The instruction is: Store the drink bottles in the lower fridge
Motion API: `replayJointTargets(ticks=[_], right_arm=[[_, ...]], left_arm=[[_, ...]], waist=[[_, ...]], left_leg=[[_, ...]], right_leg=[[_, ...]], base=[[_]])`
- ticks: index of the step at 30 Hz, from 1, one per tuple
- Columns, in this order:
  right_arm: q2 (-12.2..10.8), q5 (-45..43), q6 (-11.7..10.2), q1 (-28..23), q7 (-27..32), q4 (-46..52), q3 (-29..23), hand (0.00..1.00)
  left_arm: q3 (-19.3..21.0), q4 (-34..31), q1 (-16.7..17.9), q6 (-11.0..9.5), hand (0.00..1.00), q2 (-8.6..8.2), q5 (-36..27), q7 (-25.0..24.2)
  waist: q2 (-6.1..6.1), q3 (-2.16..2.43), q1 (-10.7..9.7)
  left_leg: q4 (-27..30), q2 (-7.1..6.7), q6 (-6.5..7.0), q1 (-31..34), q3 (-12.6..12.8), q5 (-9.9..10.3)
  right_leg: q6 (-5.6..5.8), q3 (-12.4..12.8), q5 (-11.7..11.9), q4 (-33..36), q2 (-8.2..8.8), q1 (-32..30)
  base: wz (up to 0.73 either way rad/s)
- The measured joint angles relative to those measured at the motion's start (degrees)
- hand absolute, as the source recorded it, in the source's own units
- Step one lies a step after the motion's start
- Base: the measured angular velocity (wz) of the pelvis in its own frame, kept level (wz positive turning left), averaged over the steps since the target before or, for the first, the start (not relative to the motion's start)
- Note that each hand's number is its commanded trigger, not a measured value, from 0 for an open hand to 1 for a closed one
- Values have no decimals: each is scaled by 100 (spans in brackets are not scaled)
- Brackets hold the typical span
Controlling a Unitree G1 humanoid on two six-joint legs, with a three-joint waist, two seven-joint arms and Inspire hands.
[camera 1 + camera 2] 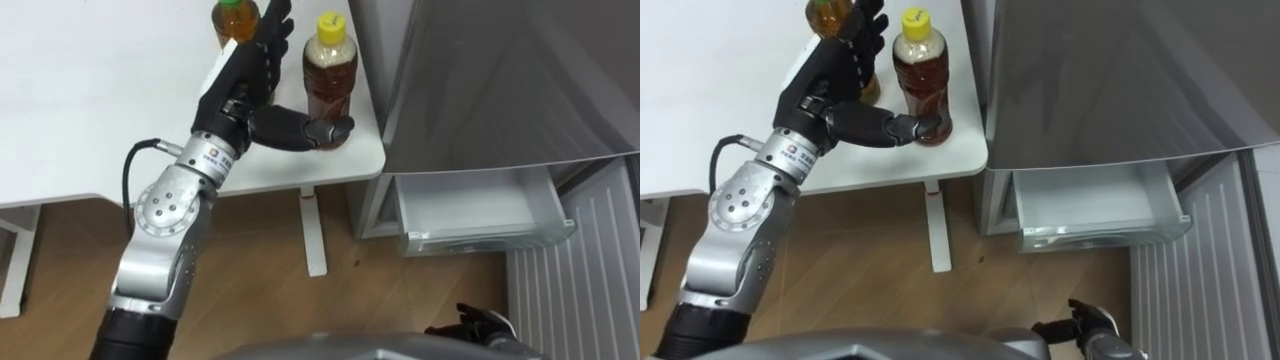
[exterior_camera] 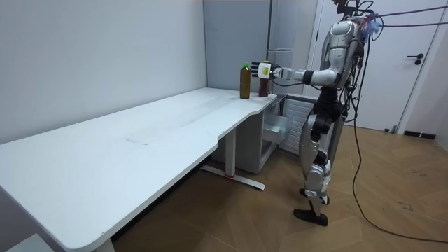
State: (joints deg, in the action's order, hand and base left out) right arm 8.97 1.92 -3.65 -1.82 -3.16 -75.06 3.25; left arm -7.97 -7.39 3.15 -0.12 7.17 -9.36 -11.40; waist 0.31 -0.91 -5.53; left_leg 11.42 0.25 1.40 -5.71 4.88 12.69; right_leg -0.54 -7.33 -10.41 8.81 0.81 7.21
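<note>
Tea bottle [image 1: 330, 72] at the bench [image 1: 100, 110] corner is flanked by the open left hand [image 1: 240, 88] in the left eye view, thumb touching. Room view: second bottle [image 2: 244, 80] close by, so the grip should be closed carefully. Right eye view: fridge drawer [image 1: 1102, 232] open below.

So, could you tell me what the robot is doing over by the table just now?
The robot stands at the corner of the white table beside the fridge. Its left hand, fingers straight, is set around the yellow-capped bottle, thumb at its base, not closed on it. A green-capped bottle stands beside it. The fridge's lower drawer is open; the right hand hangs low.
</note>
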Motion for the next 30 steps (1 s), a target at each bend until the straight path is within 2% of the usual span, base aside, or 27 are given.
replayJointTargets(ticks=[6,14,27,30], right_arm=[[-3,0,-3,-1,0,-39,-10,0],[-2,-3,-4,2,0,-40,-15,0],[-45,-51,13,4,117,-98,-67,0],[-47,-56,82,-9,124,-93,-63,0]], left_arm=[[47,72,-373,-10,0,11,-8,232],[44,160,-385,-16,0,11,-7,273],[32,310,-445,-12,0,39,-8,294],[32,434,-521,7,0,40,-25,294]], waist=[[9,-4,-69],[11,-7,-128],[-36,-22,-369],[-47,-6,-363]], left_leg=[[-21,1,0,-8,8,0],[-20,-2,0,-3,54,1],[-3,-13,0,-9,76,0],[-5,-13,-1,-12,117,0]], right_leg=[[5,46,4,-4,-14,3],[5,110,4,-10,-15,-25],[6,127,3,-18,-19,-34],[5,151,3,-15,-27,-51]], base=[[-3],[-3],[-1],[-4]])
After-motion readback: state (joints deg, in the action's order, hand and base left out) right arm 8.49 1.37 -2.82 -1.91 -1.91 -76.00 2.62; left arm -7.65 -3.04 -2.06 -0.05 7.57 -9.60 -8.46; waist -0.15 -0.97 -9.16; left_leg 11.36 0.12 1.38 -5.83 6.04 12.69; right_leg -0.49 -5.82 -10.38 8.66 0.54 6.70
